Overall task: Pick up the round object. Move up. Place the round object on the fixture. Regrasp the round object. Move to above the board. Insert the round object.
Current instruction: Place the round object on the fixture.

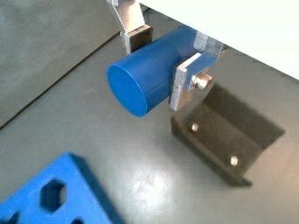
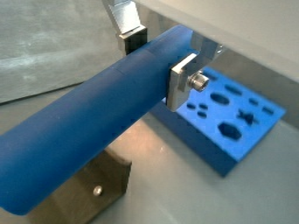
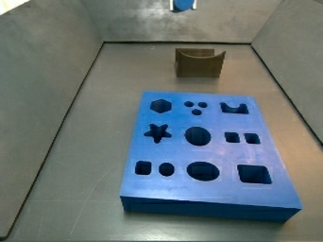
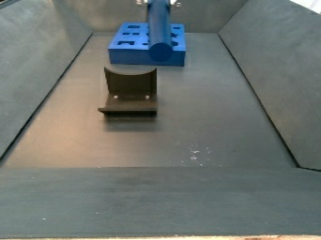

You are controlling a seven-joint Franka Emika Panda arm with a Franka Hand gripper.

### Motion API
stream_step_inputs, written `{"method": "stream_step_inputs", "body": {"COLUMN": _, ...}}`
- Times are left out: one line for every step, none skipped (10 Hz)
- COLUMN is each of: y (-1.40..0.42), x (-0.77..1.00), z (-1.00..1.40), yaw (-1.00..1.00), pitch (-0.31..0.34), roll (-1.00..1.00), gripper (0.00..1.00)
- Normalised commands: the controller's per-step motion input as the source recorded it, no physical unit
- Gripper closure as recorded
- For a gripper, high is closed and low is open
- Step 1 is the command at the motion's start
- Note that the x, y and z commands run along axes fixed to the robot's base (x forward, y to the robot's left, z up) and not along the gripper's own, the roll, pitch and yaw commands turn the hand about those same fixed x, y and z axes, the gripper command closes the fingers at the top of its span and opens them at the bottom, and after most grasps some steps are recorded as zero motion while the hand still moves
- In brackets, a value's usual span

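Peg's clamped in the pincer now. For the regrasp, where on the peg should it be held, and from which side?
Judging from the frames: the pincer, raised over the fixture, clamps the peg near one end, so most of it overhangs. For insertion into the board, grip the smooth shaft near one end, pads on opposite curved sides, square to its axis.

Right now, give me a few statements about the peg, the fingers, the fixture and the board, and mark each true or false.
1. The gripper holds the round object between its fingers. True.
2. The round object rests in the notch of the fixture. False: in a side view it hangs above the fixture, apart from it.
3. The board lies flat on the floor. True.
4. A peg already fills the board's star hole. False: every visible hole is empty.
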Motion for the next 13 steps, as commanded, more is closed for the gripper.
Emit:
{"method": "stream_step_inputs", "body": {"y": 0.01, "x": 0.83, "z": 0.0, "yaw": -0.07, "pitch": 0.12, "roll": -1.0, "gripper": 1.0}}
{"method": "stream_step_inputs", "body": {"y": 0.02, "x": 0.76, "z": -0.01, "yaw": -0.07, "pitch": 0.123, "roll": -1.0, "gripper": 1.0}}
{"method": "stream_step_inputs", "body": {"y": 0.03, "x": 0.63, "z": -0.01, "yaw": -0.09, "pitch": 0.125, "roll": -1.0, "gripper": 1.0}}
{"method": "stream_step_inputs", "body": {"y": 0.03, "x": 0.53, "z": -0.01, "yaw": -0.11, "pitch": 0.13, "roll": -1.0, "gripper": 1.0}}
{"method": "stream_step_inputs", "body": {"y": 0.04, "x": 0.43, "z": -0.01, "yaw": -0.12, "pitch": 0.132, "roll": -1.0, "gripper": 1.0}}
{"method": "stream_step_inputs", "body": {"y": 0.04, "x": 0.34, "z": -0.01, "yaw": -0.14, "pitch": 0.134, "roll": -1.0, "gripper": 1.0}}
{"method": "stream_step_inputs", "body": {"y": 0.04, "x": 0.22, "z": -0.01, "yaw": -0.18, "pitch": 0.137, "roll": -1.0, "gripper": 1.0}}
{"method": "stream_step_inputs", "body": {"y": 0.04, "x": 0.13, "z": -0.02, "yaw": -0.21, "pitch": 0.134, "roll": -0.99, "gripper": 1.0}}
{"method": "stream_step_inputs", "body": {"y": 0.04, "x": 0.08, "z": -0.01, "yaw": -0.21, "pitch": 0.109, "roll": -0.87, "gripper": 1.0}}
{"method": "stream_step_inputs", "body": {"y": 0.04, "x": 0.05, "z": -0.01, "yaw": -0.2, "pitch": 0.027, "roll": -0.56, "gripper": 1.0}}
{"method": "stream_step_inputs", "body": {"y": 0.04, "x": 0.05, "z": -0.01, "yaw": -0.2, "pitch": 0.004, "roll": -0.43, "gripper": 1.0}}
{"method": "stream_step_inputs", "body": {"y": 0.03, "x": 0.06, "z": -0.01, "yaw": -0.17, "pitch": -0.023, "roll": -0.23, "gripper": 1.0}}
{"method": "stream_step_inputs", "body": {"y": 0.12, "x": 0.09, "z": -1.0, "yaw": -0.14, "pitch": -0.017, "roll": -0.16, "gripper": 1.0}}
